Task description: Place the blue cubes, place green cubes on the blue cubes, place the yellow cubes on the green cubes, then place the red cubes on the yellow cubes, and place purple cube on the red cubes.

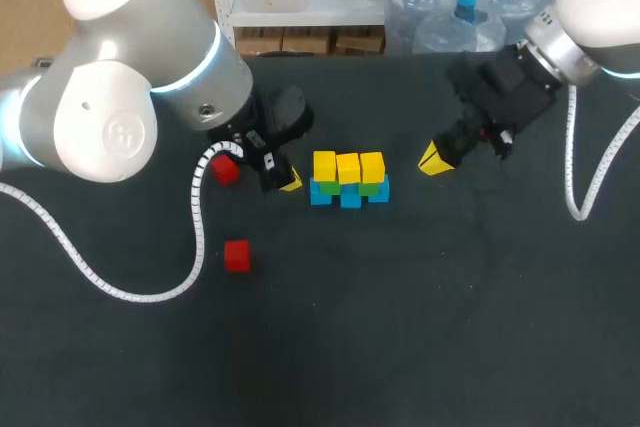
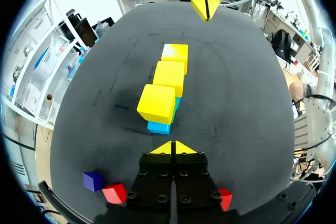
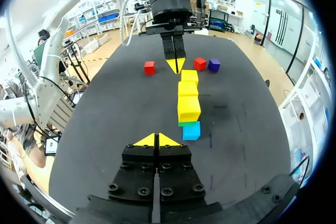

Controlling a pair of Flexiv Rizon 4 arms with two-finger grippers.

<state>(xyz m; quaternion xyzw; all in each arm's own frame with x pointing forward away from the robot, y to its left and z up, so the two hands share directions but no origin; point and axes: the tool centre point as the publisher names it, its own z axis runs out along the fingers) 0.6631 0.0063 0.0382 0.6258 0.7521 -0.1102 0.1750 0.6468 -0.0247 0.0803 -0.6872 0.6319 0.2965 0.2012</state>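
Left tool [image 2: 173,148] closed, empty | right tool [image 3: 156,139] closed, empty | yellow cubes [image 1: 347,166] stacked between

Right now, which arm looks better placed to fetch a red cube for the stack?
Probably left. A red cube lies right beside the left end effector, a second red cube just nearby; the right end effector waits across the yellow cubes.

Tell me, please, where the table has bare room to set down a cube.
The widest bare patch is the table on the robot's side of the stack, right of the loose red cube. It is crowded around the left gripper, close beside the stack, with another red cube and a purple cube by it.
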